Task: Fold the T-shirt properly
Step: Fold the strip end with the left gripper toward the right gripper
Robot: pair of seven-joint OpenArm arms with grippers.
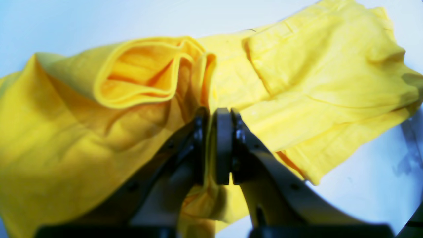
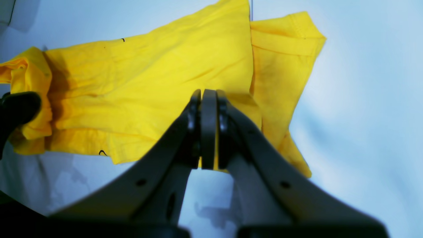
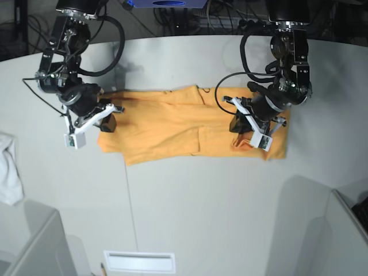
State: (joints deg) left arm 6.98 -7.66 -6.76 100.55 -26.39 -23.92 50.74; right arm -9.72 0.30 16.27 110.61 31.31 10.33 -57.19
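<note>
The yellow-orange T-shirt [image 3: 167, 129] lies as a long, partly folded band across the table between both arms. In the left wrist view the T-shirt [image 1: 314, 82] bunches up, with an open hemmed tube of cloth at upper left. My left gripper [image 1: 216, 114] is shut, with a fold of the cloth pinched between its jaws; in the base view the left gripper [image 3: 240, 123] is at the shirt's right end. My right gripper [image 2: 208, 94] is shut and empty above the T-shirt [image 2: 165, 82], a yellow sliver showing between its pads; in the base view the right gripper [image 3: 108, 122] is at the left end.
A small white cloth [image 3: 10, 169] lies at the table's left edge. Grey partitions stand at the lower left [image 3: 29, 241] and lower right [image 3: 339, 230]. A white slotted plate [image 3: 139, 261] lies at the front edge. Cables hang behind both arms.
</note>
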